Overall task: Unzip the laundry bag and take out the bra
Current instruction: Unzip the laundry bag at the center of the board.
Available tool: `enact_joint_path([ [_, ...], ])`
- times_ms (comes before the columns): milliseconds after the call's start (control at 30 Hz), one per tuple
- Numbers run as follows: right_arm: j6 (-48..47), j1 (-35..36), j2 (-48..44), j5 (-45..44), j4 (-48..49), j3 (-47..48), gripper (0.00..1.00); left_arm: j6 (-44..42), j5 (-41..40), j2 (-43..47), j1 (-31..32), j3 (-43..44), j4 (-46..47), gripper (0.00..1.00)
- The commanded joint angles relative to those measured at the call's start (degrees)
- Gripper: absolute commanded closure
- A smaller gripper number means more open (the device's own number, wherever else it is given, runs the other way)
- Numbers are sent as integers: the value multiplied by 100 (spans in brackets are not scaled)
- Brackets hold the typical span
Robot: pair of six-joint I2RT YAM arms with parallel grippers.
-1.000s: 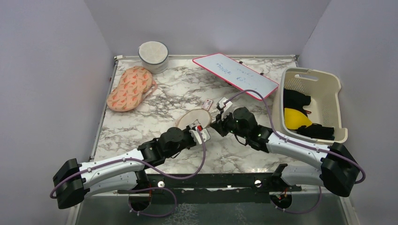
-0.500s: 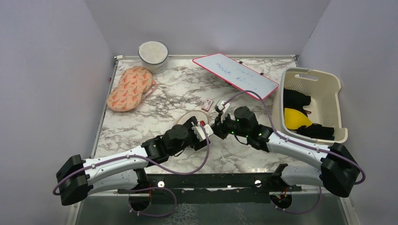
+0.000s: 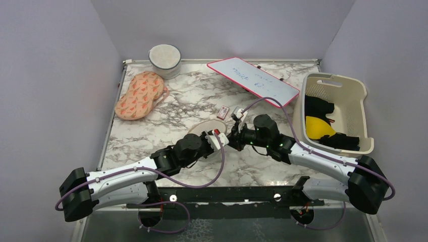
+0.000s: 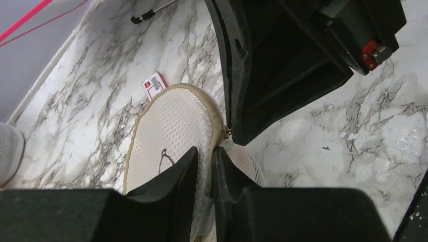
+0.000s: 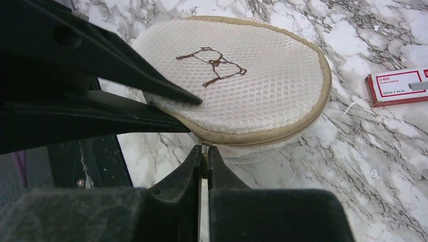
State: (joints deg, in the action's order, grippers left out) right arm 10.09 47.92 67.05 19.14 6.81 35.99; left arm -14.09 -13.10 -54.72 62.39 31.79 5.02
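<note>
Two arms are gripping the laundry bag point(image 5: 242, 75).
Left end effector point(image 4: 205, 155) is pinching its mesh; right end effector point(image 5: 203, 154) is clamping the zipper pull point(image 5: 203, 146).

A peach, orange-patterned oval pouch point(image 3: 140, 94) lies far left on the marble table point(image 3: 166, 113), near a round white mesh tub point(image 3: 164, 59) at the back. A red-edged whiteboard point(image 3: 254, 79) lies beyond a small red-and-white box point(image 3: 222, 112), possibly staples. The cream slotted basket point(image 3: 364, 101) at right holds black clothes point(image 3: 318, 107) and a yellow garment point(image 3: 318, 127).
</note>
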Motion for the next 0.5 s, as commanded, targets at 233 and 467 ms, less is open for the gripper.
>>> enact_joint_path([
  [233, 347, -19, 41, -949, -91, 117, 99, -114, -8, 15, 57, 135, -109, 100],
  [467, 564, -445, 236, -1102, 7, 66, 99, -203, -29, 150, 123, 70, -129, 100],
])
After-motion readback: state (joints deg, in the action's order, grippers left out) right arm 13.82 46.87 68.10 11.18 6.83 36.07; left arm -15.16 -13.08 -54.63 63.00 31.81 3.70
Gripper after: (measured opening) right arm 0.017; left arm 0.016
